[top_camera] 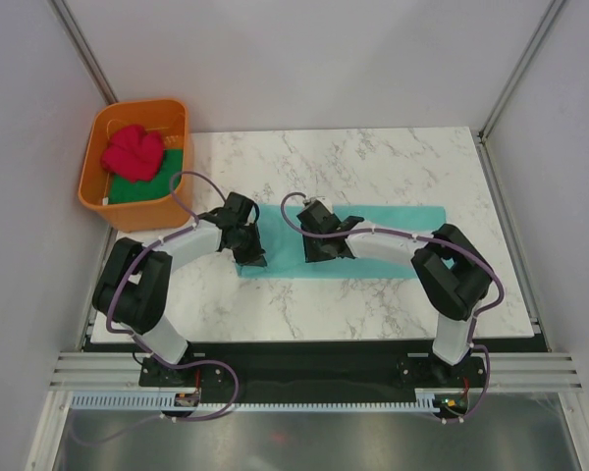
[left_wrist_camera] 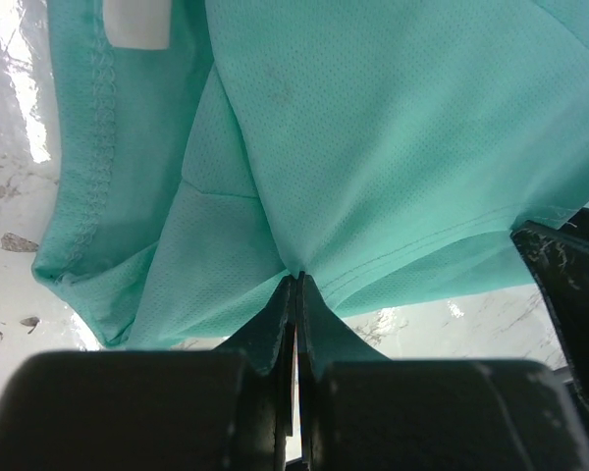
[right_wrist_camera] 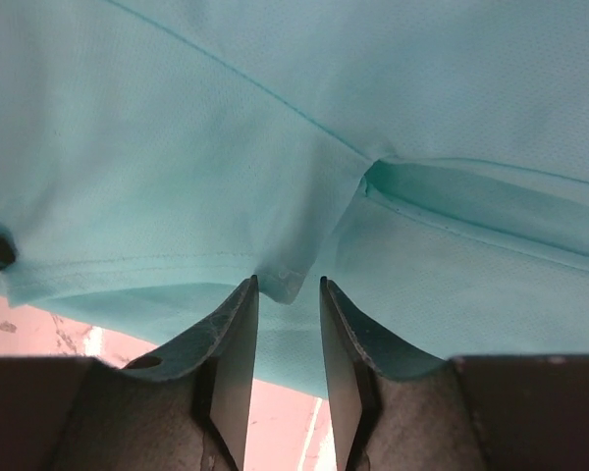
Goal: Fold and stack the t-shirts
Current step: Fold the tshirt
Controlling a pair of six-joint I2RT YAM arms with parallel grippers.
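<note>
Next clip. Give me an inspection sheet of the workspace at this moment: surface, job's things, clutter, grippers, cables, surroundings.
Surface: white veined marble table.
Job's things: teal t-shirt lies as a long band across the table. The red t-shirt sits bunched on the dark green t-shirt, both inside the orange tub at the table's far left corner.
Clutter: nothing seen.
Grippers: left gripper is shut on the teal shirt's hem. The right gripper has its fingers apart, with a fold of the hem at their tips.
Cables: purple cables run along both arms, looping near the wrists.
Surroundings: plain grey walls; metal rail at the near edge.
</note>
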